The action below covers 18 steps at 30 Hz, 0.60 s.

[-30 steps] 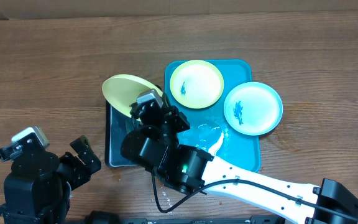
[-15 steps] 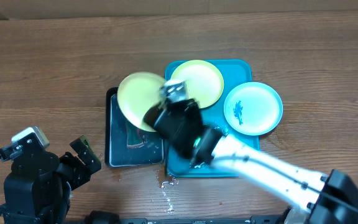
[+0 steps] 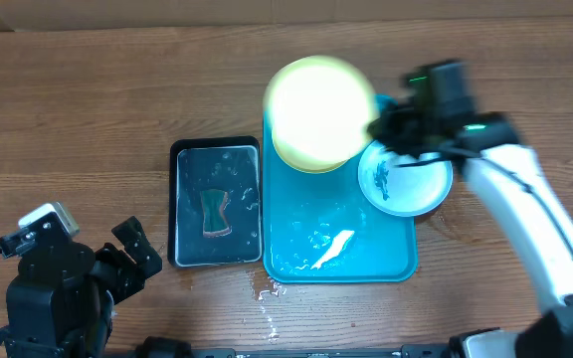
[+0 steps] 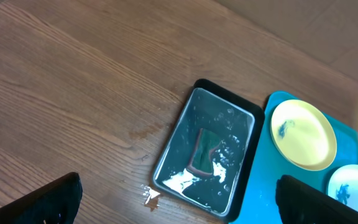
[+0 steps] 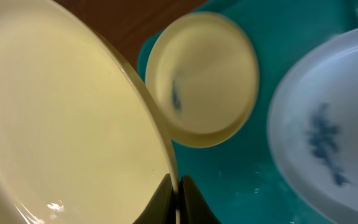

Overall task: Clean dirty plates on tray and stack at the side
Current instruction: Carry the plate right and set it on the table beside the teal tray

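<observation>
Wood-grain table (image 3: pixel 88 99) filled the overhead frame, with the right arm (image 3: pixel 525 209) reaching up from the lower right corner. The tray (image 3: pixel 386 249) – turquoise, its floor wet and glinting – lay at centre. Just left of it, close alongside, sat a black tray (image 3: pixel 192 179) holding shallow water.

The raised yellow-green plate (image 3: pixel 316 109), blurred in the overhead view, hung above the tray's upper end. The right gripper (image 5: pixel 177 196) pinched its rim, the two fingers closed on the edge in the right wrist view. The second yellow-green plate (image 4: pixel 303 134) rested flat on the tray's upper part, a small blue smear on its pale centre; the raised plate hid it from overhead. The light blue plate (image 3: pixel 411 184), also smeared blue, sat at the tray's right side, overhanging the rim.

The left gripper (image 3: pixel 137 254) waited at lower left, well apart from both trays, its fingers spread wide and holding nothing. A dark green sponge (image 3: pixel 215 212) lay in the black tray's water.
</observation>
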{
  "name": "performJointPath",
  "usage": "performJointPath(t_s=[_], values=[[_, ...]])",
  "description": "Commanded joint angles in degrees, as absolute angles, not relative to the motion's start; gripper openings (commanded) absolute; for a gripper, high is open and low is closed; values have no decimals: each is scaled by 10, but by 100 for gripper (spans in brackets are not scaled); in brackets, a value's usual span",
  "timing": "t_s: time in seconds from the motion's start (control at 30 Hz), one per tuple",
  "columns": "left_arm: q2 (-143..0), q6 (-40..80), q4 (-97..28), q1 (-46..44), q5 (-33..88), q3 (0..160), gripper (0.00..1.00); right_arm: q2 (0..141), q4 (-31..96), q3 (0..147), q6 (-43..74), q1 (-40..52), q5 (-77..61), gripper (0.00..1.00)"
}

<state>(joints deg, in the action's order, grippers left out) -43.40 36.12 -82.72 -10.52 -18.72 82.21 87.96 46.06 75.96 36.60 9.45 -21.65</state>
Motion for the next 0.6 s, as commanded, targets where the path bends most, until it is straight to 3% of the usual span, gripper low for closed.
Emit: performJointPath(t_s=[0.0, 0.3, 0.4, 0.57], values=[[-434, 373, -825, -112, -199, 826, 100, 848, 494, 770, 366, -23, -242, 4], [-434, 373, -825, -112, -199, 826, 100, 891, 642, 760, 366, -301, 41, 4], [-434, 373, -825, -112, -199, 827, 100, 906, 648, 719, 360, -351, 38, 4], [-434, 373, -825, -112, -199, 826, 100, 906, 606, 629, 360, -346, 38, 4]])
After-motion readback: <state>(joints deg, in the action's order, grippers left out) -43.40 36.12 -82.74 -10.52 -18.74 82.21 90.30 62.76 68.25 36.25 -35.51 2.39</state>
